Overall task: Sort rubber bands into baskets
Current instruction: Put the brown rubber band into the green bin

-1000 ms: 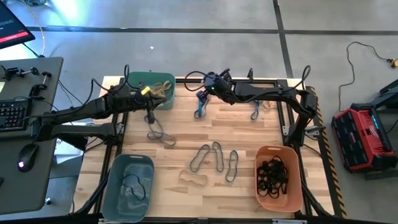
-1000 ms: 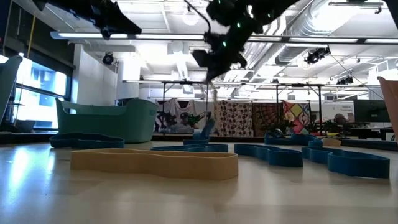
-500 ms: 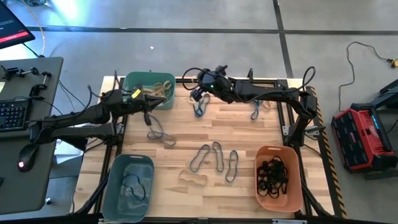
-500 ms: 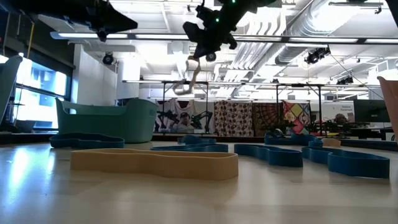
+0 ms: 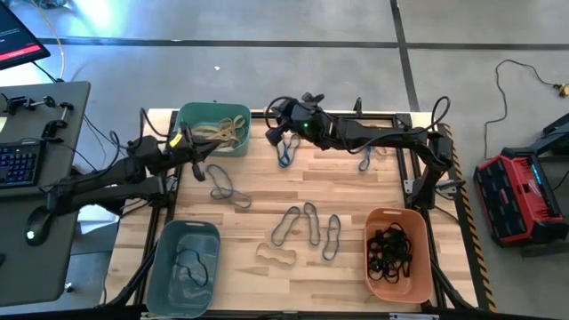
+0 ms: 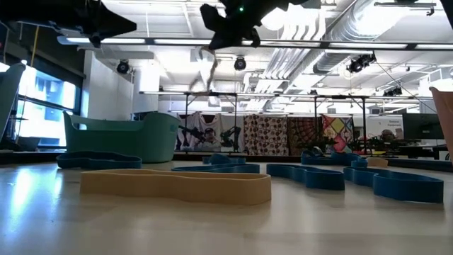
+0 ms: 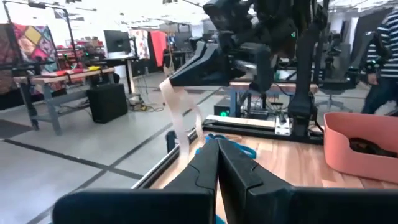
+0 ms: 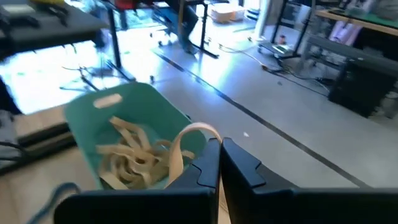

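My right gripper (image 5: 276,135) hovers beside the teal-green basket (image 5: 185,133), shut on a tan rubber band (image 8: 184,138) that curls out of its fingertips. The basket holds several tan bands (image 8: 127,158). My left gripper (image 5: 207,154) is shut on nothing, level, near the table's left edge below the teal basket. Blue and grey bands (image 5: 307,222) and one tan band (image 5: 276,257) lie flat on the wood. The grey-blue basket (image 5: 158,267) stands at the near left. The orange basket (image 5: 418,267), with black bands, is at the near right. My right gripper pinches one end of the tan band's loop (image 8: 210,133) between its two fingertips. The fingers come almost level from the table's right, slanting a little down. The band (image 6: 206,65) is lifted clear of the table and hangs slack below the fingers.
A blue band (image 5: 284,154) lies just under the right gripper, another (image 5: 366,158) at the far right, and a dark one (image 5: 229,188) in front of the left gripper. A desk with keyboard and mouse (image 5: 36,178) stands left of the table.
My right gripper has risen and gone toward the teal basket, lifting the tan band clear of the table so that it dangles. My left gripper has drawn back toward the table's left edge and tipped slightly to level, still shut.
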{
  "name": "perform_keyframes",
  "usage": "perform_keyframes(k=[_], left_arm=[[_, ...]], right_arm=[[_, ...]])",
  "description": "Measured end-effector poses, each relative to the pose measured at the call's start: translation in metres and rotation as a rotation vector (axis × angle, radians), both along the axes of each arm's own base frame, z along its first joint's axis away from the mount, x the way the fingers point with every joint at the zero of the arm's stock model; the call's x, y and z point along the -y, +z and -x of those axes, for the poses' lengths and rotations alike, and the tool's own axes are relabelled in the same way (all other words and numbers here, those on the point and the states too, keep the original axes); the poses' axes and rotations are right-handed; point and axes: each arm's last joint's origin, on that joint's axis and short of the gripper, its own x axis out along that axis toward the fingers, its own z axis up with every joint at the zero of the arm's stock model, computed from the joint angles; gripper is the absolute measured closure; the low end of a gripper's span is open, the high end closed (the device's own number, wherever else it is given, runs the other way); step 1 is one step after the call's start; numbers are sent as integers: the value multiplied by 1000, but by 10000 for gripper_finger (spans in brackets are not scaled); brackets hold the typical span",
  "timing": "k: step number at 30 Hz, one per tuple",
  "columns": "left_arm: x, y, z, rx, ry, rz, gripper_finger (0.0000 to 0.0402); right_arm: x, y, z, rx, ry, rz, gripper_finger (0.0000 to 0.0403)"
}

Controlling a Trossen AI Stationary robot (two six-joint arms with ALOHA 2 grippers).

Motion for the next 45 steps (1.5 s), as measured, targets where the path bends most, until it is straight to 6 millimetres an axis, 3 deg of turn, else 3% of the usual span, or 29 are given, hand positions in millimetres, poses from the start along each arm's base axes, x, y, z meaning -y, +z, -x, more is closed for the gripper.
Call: perform_keyframes(k=[13, 22, 26, 30, 39, 45], left_arm=[[6, 4, 19, 44, 9, -24, 401], [7, 3, 25, 39, 28, -30, 401], [8, 3, 29, 52, 31, -34, 401], [10, 5, 34, 76, 34, -43, 401], [12, 5, 40, 84, 38, -61, 401], [12, 4, 40, 76, 38, -59, 401]], right_arm=[[-3, 5, -25, 110, 294, 59, 403], [8, 38, -60, 16, 308, 109, 403], [17, 43, -79, -5, 307, 118, 403], [27, 23, -100, -5, 323, 124, 403], [61, -39, -118, -27, 268, 36, 403], [73, -72, -131, 18, 249, 18, 403]])
